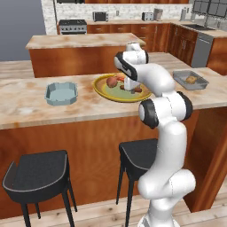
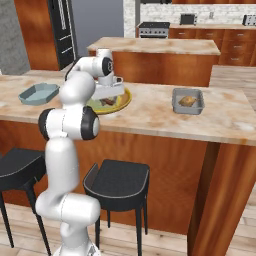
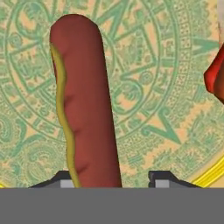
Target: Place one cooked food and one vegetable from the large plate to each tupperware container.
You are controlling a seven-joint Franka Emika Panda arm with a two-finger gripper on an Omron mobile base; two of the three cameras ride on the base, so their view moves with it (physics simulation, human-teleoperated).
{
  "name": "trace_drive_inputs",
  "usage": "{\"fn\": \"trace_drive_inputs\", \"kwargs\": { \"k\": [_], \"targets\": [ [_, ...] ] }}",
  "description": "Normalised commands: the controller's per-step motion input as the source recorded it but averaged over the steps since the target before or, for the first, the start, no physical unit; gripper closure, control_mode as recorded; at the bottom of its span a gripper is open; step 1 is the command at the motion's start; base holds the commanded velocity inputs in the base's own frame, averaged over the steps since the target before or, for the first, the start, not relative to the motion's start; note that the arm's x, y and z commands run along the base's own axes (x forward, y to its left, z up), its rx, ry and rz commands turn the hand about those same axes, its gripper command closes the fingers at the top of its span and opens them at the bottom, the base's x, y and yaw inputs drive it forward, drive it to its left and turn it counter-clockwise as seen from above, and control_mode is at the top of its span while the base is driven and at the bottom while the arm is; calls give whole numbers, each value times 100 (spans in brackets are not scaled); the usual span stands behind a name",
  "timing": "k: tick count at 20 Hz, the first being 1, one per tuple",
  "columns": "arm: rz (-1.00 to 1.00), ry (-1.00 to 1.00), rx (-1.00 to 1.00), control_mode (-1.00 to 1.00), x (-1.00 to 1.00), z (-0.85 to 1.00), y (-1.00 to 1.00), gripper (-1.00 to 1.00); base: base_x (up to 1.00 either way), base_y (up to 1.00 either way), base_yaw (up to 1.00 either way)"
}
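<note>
Left base view: a white robot arm reaches over a marble table, its end effector (image 1: 132, 88) low over the large plate (image 1: 104, 91), which holds food. A pale blue container (image 1: 61, 93) sits empty to the plate's left; a grey container (image 1: 190, 80) to the right holds a browned food piece (image 1: 191, 79).

Right base view: the plate (image 2: 123, 101) lies between both containers (image 2: 38, 93) (image 2: 188, 100).

Hand view: a sausage (image 3: 83, 105) with a mustard stripe lies between the spread, open fingertips (image 3: 162, 179) on the patterned plate (image 3: 144, 65), a red piece (image 3: 215, 74) nearby
</note>
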Motion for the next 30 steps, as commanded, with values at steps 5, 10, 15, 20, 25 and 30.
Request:
{"fn": "trace_drive_inputs", "kwargs": {
  "k": [5, 10, 15, 20, 25, 30],
  "targets": [
    [-1, -20, 0, -100, -1, -14, -2, 100, 0, 0, 0],
    [0, -21, 0, -100, 0, 92, 0, 100, 0, 0, 0],
    [-2, -1, -4, -100, 4, 86, -41, 100, 0, 0, 0],
    [-14, 0, -3, -100, 33, 17, -91, 100, 0, 0, 0],
    [-19, 0, -10, -100, 23, 6, -94, 100, 0, 0, 0],
    [-30, -24, -1, -100, -9, 1, -90, 100, 0, 0, 0]
  ]
}}
